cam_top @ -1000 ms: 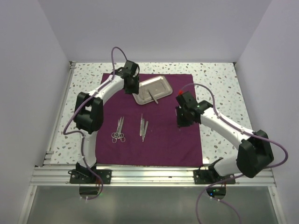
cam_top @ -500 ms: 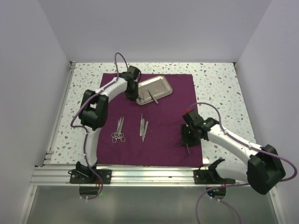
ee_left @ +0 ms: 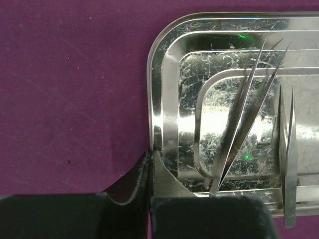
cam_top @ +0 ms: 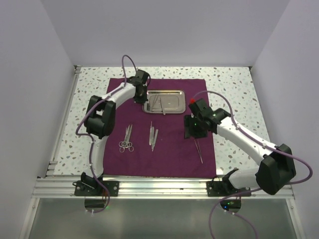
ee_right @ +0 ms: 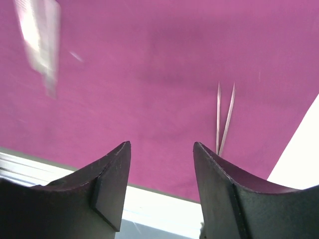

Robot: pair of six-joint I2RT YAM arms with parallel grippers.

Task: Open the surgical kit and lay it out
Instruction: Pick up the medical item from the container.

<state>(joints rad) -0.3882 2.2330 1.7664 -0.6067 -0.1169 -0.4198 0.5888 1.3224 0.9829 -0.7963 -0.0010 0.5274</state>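
Tray [cam_top: 177, 92] swung square since a second ago; tweezers [cam_top: 199, 151] landed on cloth [cam_top: 174, 149], near right edge. Your left pincer [cam_top: 143, 98] was clamped on tray rim; right pincer [cam_top: 192, 133] hung open, empty. Step: emptying tray. Next, likely: you needed low, fine pick from tray.

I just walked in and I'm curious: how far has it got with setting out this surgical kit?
Done: the purple cloth lies flat, with ring-handled scissors, three thin tools and single tweezers laid out on it. In hand: the left gripper pinches the rim of the tray; the right gripper hangs open over the cloth. Left: two more tweezers lie in the tray, likely to come out.
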